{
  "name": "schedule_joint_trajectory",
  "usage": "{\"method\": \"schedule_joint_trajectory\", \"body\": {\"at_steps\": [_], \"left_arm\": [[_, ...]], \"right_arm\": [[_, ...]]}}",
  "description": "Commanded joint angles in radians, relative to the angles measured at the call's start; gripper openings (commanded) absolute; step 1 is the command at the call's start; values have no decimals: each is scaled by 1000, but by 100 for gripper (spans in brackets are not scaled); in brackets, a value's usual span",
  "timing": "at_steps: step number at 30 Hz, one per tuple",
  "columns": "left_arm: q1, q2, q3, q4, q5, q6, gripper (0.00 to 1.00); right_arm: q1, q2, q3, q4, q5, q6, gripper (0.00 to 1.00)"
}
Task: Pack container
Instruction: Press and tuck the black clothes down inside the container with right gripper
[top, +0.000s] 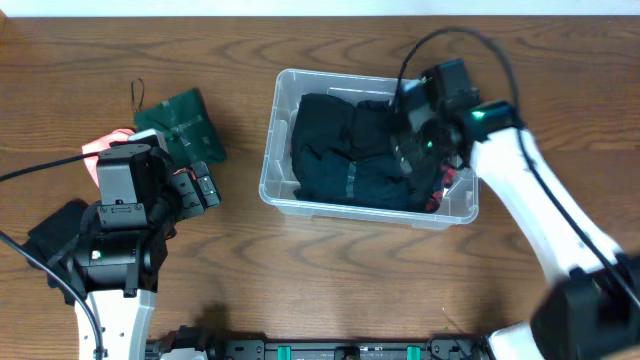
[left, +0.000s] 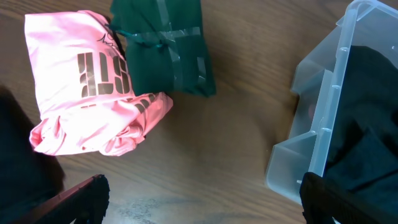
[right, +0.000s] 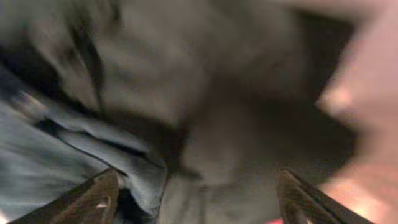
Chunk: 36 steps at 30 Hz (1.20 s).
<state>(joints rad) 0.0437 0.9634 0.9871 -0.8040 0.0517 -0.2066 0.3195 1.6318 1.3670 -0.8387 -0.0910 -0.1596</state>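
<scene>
Brown wood-grain counter (top: 350, 290), two arms on it.

Container (top: 272, 190): one, sitting upright and mouth-up right of centre. Its long axis runs left-right and is skewed slightly, with the right end a bit nearer. One dark garment bundle (top: 340, 150) fills most of it. A bit of red shows at the near right corner, but I can't tell what it is.

Right arm (top: 540, 200) comes in from the near right, and its right jaws are down inside the container's right end, on the dark bundle. The right wrist view is blurred. Both tips show at the bottom corners, spread wide, with dark fabric bunched right up against them. They read as released, not clamped on anything.

Left arm (top: 120, 250) is at the left side, well apart from the container. The left jaws are spread wide, hold nothing and hang above bare counter between the loose clothes and the container's left wall.

Loose on the counter at far left:
- One folded green garment (left: 165, 46)
- One pink garment with dark lettering (left: 87, 93), touching the green one's left side
</scene>
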Motion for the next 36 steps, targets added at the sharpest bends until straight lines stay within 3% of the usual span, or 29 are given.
{"method": "schedule_joint_trajectory", "body": {"at_steps": [1, 5, 12, 16, 23, 32, 33, 34, 35, 36], "left_arm": [[-3, 3, 23, 0, -8, -2, 98], [-3, 3, 23, 0, -8, -2, 98], [-3, 3, 23, 0, -8, -2, 98], [-3, 3, 23, 0, -8, -2, 98], [-3, 3, 23, 0, -8, -2, 98], [-3, 3, 23, 13, -18, -1, 98], [-3, 3, 23, 16, -18, -1, 98], [-3, 3, 23, 18, -18, -1, 98], [-3, 3, 23, 19, -18, -1, 98], [-3, 3, 23, 19, -18, -1, 98]], "right_arm": [[50, -93, 40, 16, 18, 9, 82], [123, -75, 35, -12, -42, -19, 70], [209, 119, 0, -50, -46, -19, 29], [209, 291, -5, -40, -53, 10, 12], [205, 407, -1, -44, -44, 11, 6], [132, 148, 123, -69, 13, 40, 24], [114, 100, 134, -65, 13, 40, 36], [96, 57, 140, -61, 13, 40, 73], [77, 19, 140, -52, 12, 40, 99], [55, -20, 139, -47, 6, 40, 99]]}}
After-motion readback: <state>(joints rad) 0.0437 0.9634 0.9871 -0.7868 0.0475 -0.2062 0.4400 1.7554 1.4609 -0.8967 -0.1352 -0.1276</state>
